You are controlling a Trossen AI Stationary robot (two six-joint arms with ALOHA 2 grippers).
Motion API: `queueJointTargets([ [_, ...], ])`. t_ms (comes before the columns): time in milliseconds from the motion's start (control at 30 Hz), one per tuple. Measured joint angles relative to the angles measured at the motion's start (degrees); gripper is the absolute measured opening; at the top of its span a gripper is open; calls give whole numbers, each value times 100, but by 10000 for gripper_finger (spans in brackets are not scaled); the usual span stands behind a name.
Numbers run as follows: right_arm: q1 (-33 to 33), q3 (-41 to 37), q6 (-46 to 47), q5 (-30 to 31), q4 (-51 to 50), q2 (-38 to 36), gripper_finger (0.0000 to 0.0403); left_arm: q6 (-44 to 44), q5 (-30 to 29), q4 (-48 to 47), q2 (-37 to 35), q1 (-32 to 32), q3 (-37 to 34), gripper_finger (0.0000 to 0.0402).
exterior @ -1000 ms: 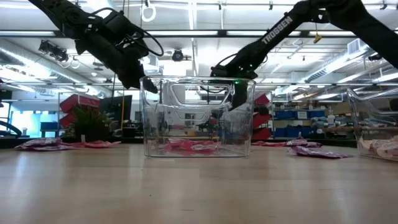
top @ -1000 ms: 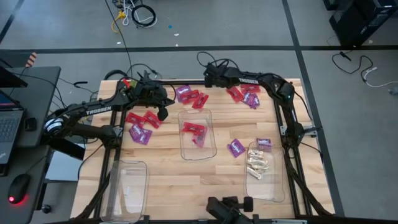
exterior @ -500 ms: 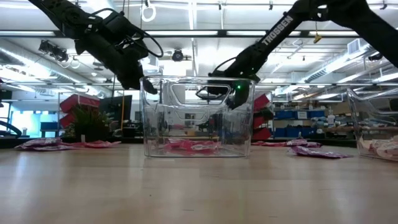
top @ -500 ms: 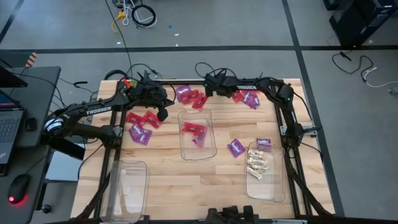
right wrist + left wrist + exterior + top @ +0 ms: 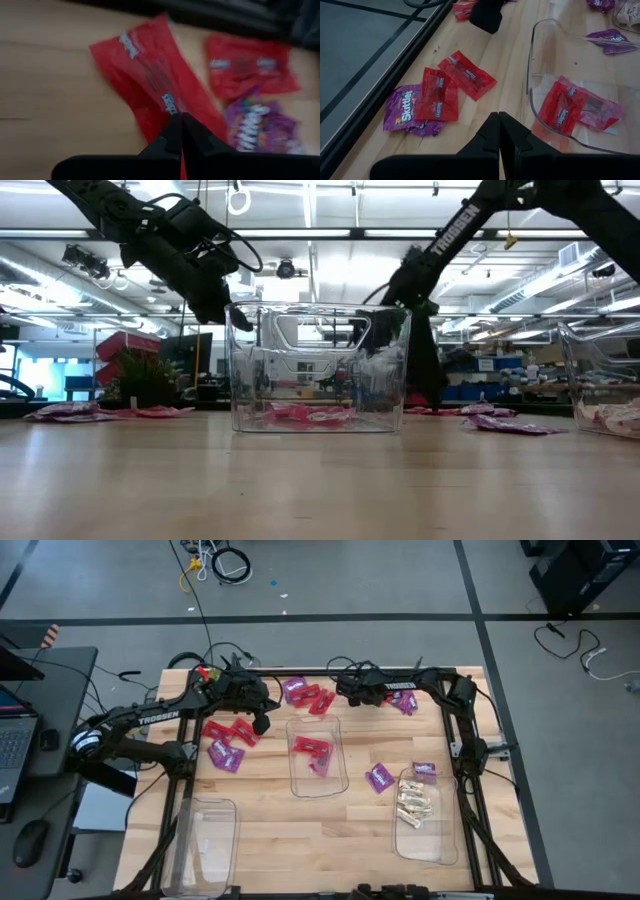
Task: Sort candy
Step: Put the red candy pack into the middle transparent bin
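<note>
Red and purple candy packets lie flat on the wooden table in clusters: far right [image 5: 403, 700], far middle [image 5: 305, 695] and left [image 5: 230, 735]. My right gripper [image 5: 181, 119] is shut and points steeply down at a long red packet [image 5: 150, 75], beside a second red packet [image 5: 247, 67] and a purple one [image 5: 255, 125]. In the high view it is at the far right cluster [image 5: 368, 695]. My left gripper [image 5: 262, 724] hangs shut above the table with nothing in it, by the far left corner of the middle bin [image 5: 292, 755]. My right gripper's shut fingertips stand over the middle of the long red packet [image 5: 167, 102], coming from above and slanting toward the table's far edge. The packet lies flat on the table. I cannot tell whether the tips touch it.
The clear middle bin holds red packets [image 5: 570, 107]. A clear bin at the near right [image 5: 445, 840] holds cream pieces [image 5: 415, 805]. Another clear bin [image 5: 208, 840] stands near left. One purple packet lies between the middle and right bins, another at the far end of the right bin. A black rail [image 5: 300, 671] borders the far edge.
My right gripper has gone toward the table's right and near edges and sunk to the far right cluster, tipping more steeply down. In the low view it has come out from behind the middle bin and dropped close to the table.
</note>
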Motion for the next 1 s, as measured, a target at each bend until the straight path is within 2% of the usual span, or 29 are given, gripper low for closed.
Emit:
queueJointTargets([
  [167, 157, -148, -405, -251, 400, -51, 0, -25, -4, 57, 0, 2, 98, 0],
  [267, 373, -32, -840, -774, 499, -194, 0, -86, -3, 71, -2, 1, 307, 0],
  [333, 483, -3, -1235, -1089, 537, -353, 0, -86, -2, 61, -2, 2, 413, 0],
  [533, 551, 22, -2560, -1159, 661, -1046, 0, -20, 6, 94, -2, 28, 485, 0],
  [633, 530, -56, -3042, -1554, 623, -1229, 5, -112, 237, 129, -2, 155, 485, 0],
  [767, 550, -258, -3200, -2059, 698, -1351, 38, -356, 705, 598, -2, 321, 258, 0],
  [900, 628, -561, -3231, -2248, 821, -1357, 92, -561, 818, 1220, -2, 417, -76, 0],
  [1000, 680, -850, -3293, -2406, 1165, -1362, 141, -566, 815, 1303, -2, 426, -136, 0],
])
